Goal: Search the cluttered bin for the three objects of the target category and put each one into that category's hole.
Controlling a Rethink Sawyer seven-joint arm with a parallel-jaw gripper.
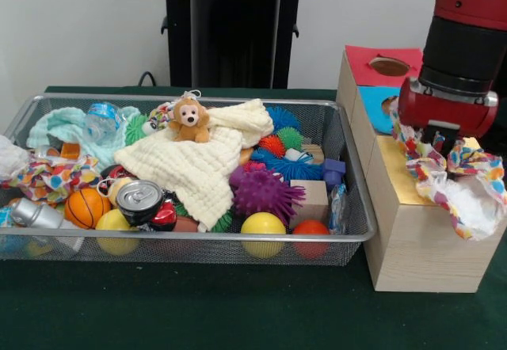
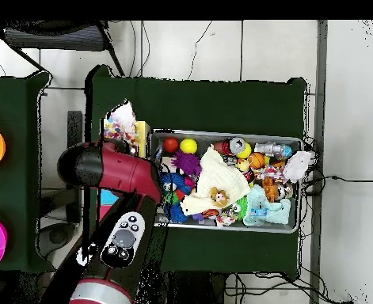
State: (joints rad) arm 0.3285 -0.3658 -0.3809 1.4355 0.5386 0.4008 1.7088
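My gripper point(image 1: 438, 142) hangs over the yellow card top point(image 1: 396, 168) of the pale wood box, right of the wire mesh bin point(image 1: 190, 99). It is shut on a white dotted cloth point(image 1: 467, 188) that bunches around it and spills over the box's front right corner. The hole is hidden under the cloth and gripper. In the overhead view this cloth point(image 2: 122, 127) lies beyond the arm's end, left of the bin point(image 2: 221, 133). A second dotted cloth point(image 1: 47, 177) lies at the bin's left end. A third point(image 1: 161, 115) peeks out beside the toy monkey.
The blue-topped box point(image 1: 372, 97) and red-topped box point(image 1: 380, 61) stand behind the yellow one. In the bin lie a cream waffle cloth point(image 1: 202, 168), a toy monkey point(image 1: 190, 120), a mint-green cloth point(image 1: 63, 124), a purple spiky ball point(image 1: 265, 192), a can point(image 1: 139, 199) and several balls.
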